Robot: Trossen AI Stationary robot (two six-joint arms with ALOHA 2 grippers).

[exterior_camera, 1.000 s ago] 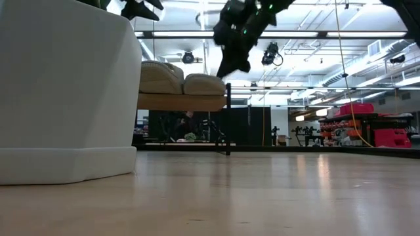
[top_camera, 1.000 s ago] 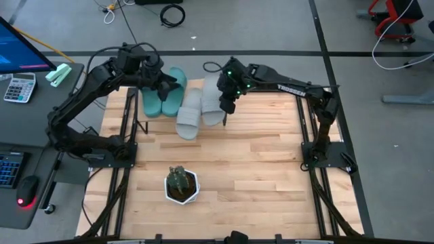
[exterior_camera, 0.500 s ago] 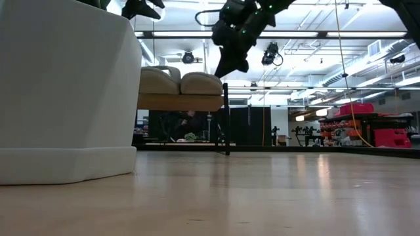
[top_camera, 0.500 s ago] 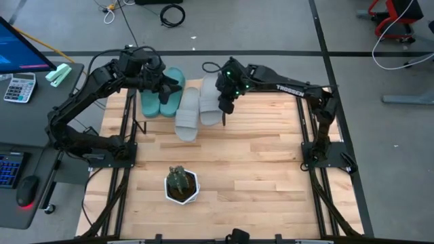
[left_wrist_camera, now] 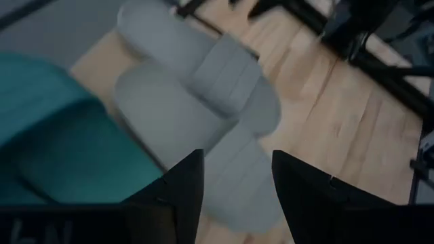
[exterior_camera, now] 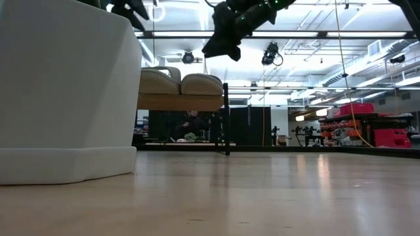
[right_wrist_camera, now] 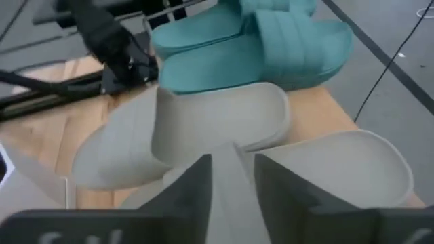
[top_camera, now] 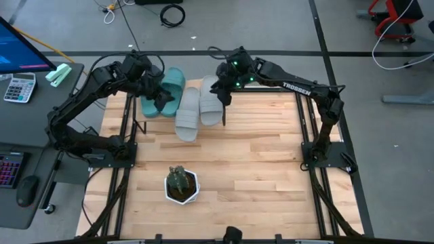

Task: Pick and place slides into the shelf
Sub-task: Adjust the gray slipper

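Observation:
Two teal slides [top_camera: 173, 78] and two light grey slides [top_camera: 188, 116] lie side by side, soles down, on the shelf's wooden top [exterior_camera: 180, 101] at the table's far edge. In the low view the grey pair [exterior_camera: 202, 84] rests on the board. My left gripper [top_camera: 161, 97] hovers open above the teal slides [left_wrist_camera: 54, 142], next to the grey ones [left_wrist_camera: 203, 88]. My right gripper [top_camera: 220, 93] hovers open above the right grey slide [right_wrist_camera: 339, 163], clear of it in the low view [exterior_camera: 220, 47].
A small plant in a white pot [top_camera: 181, 184] stands near the table's front, and the pot fills the left of the low view [exterior_camera: 65, 92]. The shelf's black legs [exterior_camera: 226, 118] stand on the wooden tabletop [top_camera: 258, 156]. A desk with a calculator [top_camera: 19, 87] lies off the table's left.
My right gripper has risen and drawn back toward the table's far edge, away from the right grey slide. My left gripper has shifted slightly over the teal slides. The slides stay on the shelf.

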